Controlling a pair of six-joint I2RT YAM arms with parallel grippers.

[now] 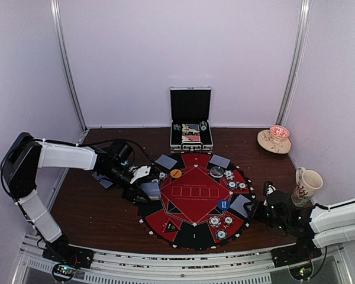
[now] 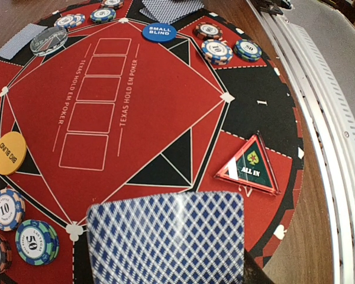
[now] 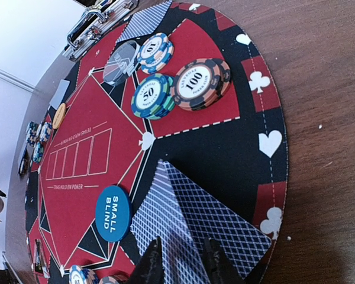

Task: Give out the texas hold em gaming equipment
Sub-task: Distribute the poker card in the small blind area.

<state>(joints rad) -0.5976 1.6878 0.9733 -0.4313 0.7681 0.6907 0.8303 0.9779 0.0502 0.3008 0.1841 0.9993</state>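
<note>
The round red-and-black poker mat (image 1: 195, 204) lies mid-table. My left gripper (image 1: 143, 177) is shut on a deck of blue-backed playing cards (image 2: 165, 236) and holds it over the mat's left edge; its fingers are hidden behind the deck. My right gripper (image 3: 183, 260) is slightly open at the mat's right edge, its fingertips (image 3: 151, 263) astride two overlapping cards (image 3: 225, 228), one of them tilted up. Chip stacks (image 3: 195, 83) sit on the mat, with the blue small blind disc (image 3: 113, 213), the orange big blind disc (image 2: 9, 152) and the all-in triangle (image 2: 250, 167).
An open black case (image 1: 190, 121) stands behind the mat. A tan dish (image 1: 275, 139) is at the back right and a patterned mug (image 1: 306, 184) stands next to my right arm. Cards (image 1: 165, 161) lie at the mat's far seats. A metal rail (image 2: 337, 148) runs along the near edge.
</note>
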